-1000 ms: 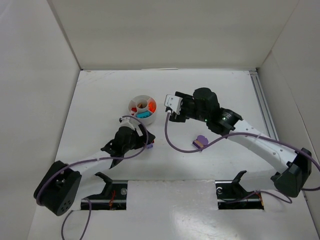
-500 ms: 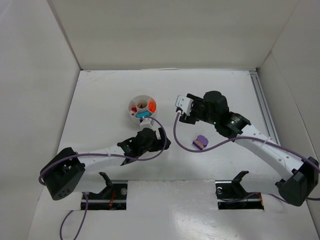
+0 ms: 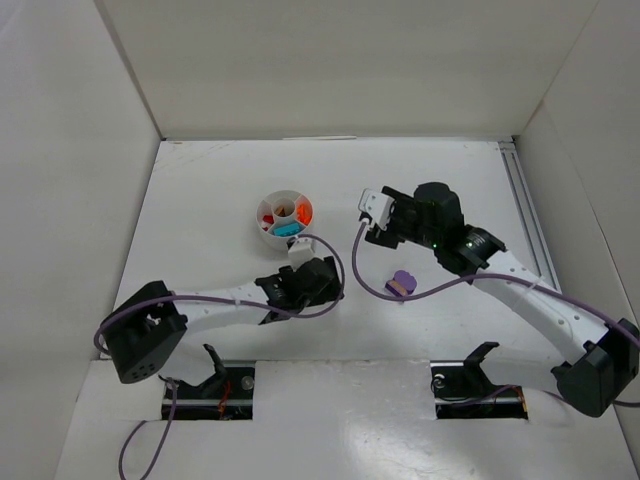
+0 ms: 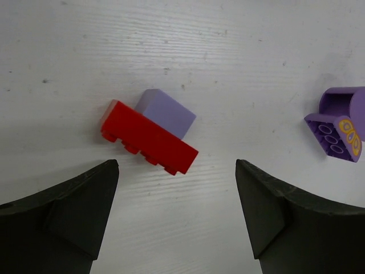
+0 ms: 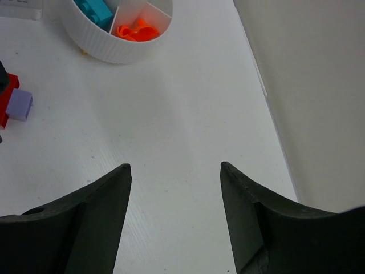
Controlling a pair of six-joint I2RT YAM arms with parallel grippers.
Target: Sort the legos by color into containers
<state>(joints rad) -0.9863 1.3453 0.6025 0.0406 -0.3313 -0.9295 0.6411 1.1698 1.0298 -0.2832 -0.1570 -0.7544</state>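
**Now both hands stand open over the bench, holding nothing**

Plainly, we see the left hand (image 4: 177, 191) spread wide above the white bench (image 3: 200, 200), with no brick between its fingers. Just ahead of its fingertips lies a long red plastic brick (image 4: 149, 138), slanted across the gap, and a small lilac square brick (image 4: 166, 112) touches that brick's far side. Off to this hand's right, well apart from the pair, lies a purple curved brick with yellow print (image 4: 336, 128).

We find the right hand (image 5: 174, 171) open too and empty, with bare bench under its fingers. Ahead of it and to its left sits the round white ribbed plastic dish (image 5: 114, 50). A teal brick (image 5: 94, 10) lies in one wedge and orange pieces (image 5: 136, 29) in the next. From above we also make out red pieces (image 3: 268, 216) in another wedge.
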